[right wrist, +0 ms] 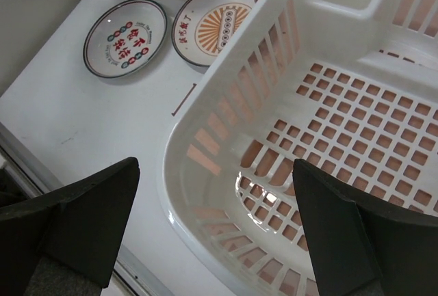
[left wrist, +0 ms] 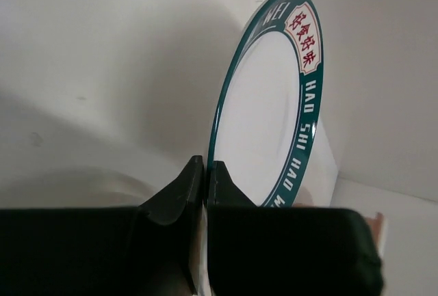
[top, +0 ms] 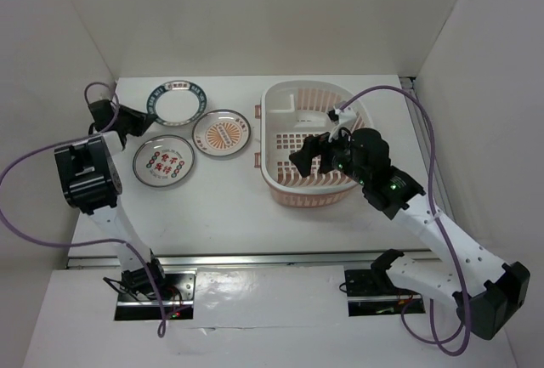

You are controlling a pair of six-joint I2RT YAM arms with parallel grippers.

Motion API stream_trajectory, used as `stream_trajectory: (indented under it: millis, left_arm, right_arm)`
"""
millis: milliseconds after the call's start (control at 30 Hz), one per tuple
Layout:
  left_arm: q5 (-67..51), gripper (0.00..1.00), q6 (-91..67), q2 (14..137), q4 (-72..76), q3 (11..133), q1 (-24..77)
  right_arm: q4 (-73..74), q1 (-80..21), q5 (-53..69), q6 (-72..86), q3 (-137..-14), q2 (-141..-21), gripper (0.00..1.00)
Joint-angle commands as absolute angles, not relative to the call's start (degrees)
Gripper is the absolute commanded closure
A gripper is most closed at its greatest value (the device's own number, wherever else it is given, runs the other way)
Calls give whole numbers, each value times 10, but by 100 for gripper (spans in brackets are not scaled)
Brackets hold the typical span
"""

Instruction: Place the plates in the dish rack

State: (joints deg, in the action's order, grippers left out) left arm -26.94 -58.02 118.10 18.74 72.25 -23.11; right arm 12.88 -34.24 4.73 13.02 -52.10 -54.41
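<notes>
The teal-rimmed plate (top: 176, 102) is at the far left of the table; my left gripper (top: 134, 119) is shut on its near left rim, and in the left wrist view the plate (left wrist: 263, 118) stands between the closed jaws of my left gripper (left wrist: 205, 173). Two red-patterned plates lie flat: one (top: 164, 161) at left, one (top: 222, 133) beside the dish rack (top: 280, 183). My right gripper (top: 313, 152) is open and empty, hovering above the rack. Both flat plates show in the right wrist view, the left one (right wrist: 125, 38) and the right one (right wrist: 215, 24).
White walls enclose the table at the left, back and right. A metal rail (top: 255, 257) runs along the near edge, above the arm bases. The rack's handle (top: 257, 111) faces the plates.
</notes>
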Motion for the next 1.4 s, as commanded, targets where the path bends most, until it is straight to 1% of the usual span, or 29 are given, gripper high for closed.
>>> stream_trajectory:
  millis: [0,133,233,300,367,433,467,567,700,767,933,1033,1067,1100,1233,1267,1300,1367]
  left_arm:
    - [-270,100,-541,1044,229,721,-229]
    - [-245,100,-530,943,187,703,-241]
    - [-257,100,-519,852,155,680,-246]
    - [-296,100,-512,782,149,658,-246]
    - [-322,100,-494,732,121,643,-221]
    - [-336,100,-489,664,113,613,-201]
    - [-360,100,-483,645,113,604,-178]
    - [-395,100,-457,595,97,590,-137]
    - [-455,100,-452,542,126,549,-96]
    - [-455,100,-445,532,120,543,-72]
    - [-442,100,-439,526,132,530,-17]
    - [-450,100,-455,533,156,523,-6]
    - [-450,100,-455,533,163,523,-6]
    - [-450,100,-461,539,163,517,-6]
    - [-456,100,-468,544,182,517,-6]
    - [-456,100,-468,544,182,517,-6]
    - [-456,100,-468,544,182,517,-6]
    - [-449,100,-462,544,176,517,-6]
  right_arm:
    - [56,-334,37,131,-516,-553,0]
    - [42,-311,66,131,-534,-579,0]
    - [9,-286,133,131,-554,-585,0]
    - [-22,-278,212,125,-582,-602,0]
    - [-62,-270,276,125,-600,-623,0]
    - [-83,-264,307,133,-631,-642,0]
    - [-90,-256,344,133,-641,-658,0]
    - [-124,-238,387,138,-672,-680,0]
    - [-86,-226,393,113,-725,-722,0]
    - [-81,-217,398,119,-742,-738,0]
    - [-139,-222,407,167,-714,-756,0]
    - [-144,-229,401,179,-708,-764,0]
    - [-144,-235,396,179,-703,-773,4]
    - [-144,-247,396,185,-703,-784,10]
    - [-113,-285,372,178,-715,-802,31]
    - [-113,-291,372,178,-715,-802,46]
    - [-113,-297,366,178,-715,-802,52]
    - [-105,-311,354,190,-715,-802,57]
